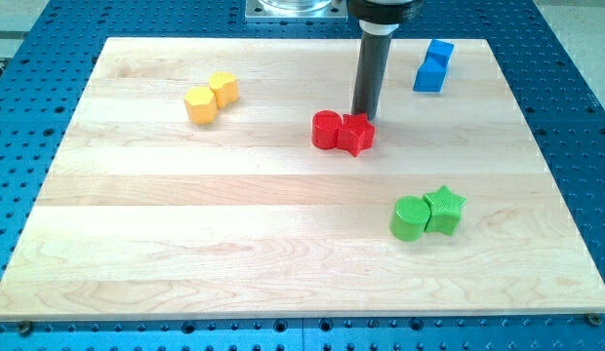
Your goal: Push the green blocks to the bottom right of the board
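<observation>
Two green blocks sit together at the view's lower right of the wooden board [234, 244]: a green cylinder [410, 217] on the left touching a green star [444, 210] on the right. My tip [364, 116] is at the view's upper middle, right behind the red star [357, 134], well above and left of the green blocks. The dark rod rises from it to the view's top edge.
A red cylinder [326, 129] touches the red star's left side. Two yellow blocks [200, 104] [223, 89] sit together at the upper left. Two blue blocks [429, 76] [439, 52] sit at the upper right. A blue perforated table [576, 117] surrounds the board.
</observation>
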Robot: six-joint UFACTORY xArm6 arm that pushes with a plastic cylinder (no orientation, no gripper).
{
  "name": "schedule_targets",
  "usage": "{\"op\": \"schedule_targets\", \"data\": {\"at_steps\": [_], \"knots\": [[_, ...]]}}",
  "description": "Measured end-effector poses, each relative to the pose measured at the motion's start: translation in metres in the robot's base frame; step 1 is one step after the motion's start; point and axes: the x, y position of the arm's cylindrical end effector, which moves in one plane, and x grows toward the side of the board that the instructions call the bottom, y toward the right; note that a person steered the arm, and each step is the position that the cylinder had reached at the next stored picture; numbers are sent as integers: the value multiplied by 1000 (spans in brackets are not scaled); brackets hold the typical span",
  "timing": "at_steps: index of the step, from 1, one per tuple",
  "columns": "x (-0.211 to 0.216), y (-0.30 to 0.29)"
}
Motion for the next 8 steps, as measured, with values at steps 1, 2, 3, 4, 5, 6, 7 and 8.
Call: {"op": "schedule_targets", "data": {"at_steps": [1,2,3,4,5,6,7,8], "knots": [[-3,8],[33,8],[58,77],[118,39],[146,87],[150,107],[165,87],[127,15]]}}
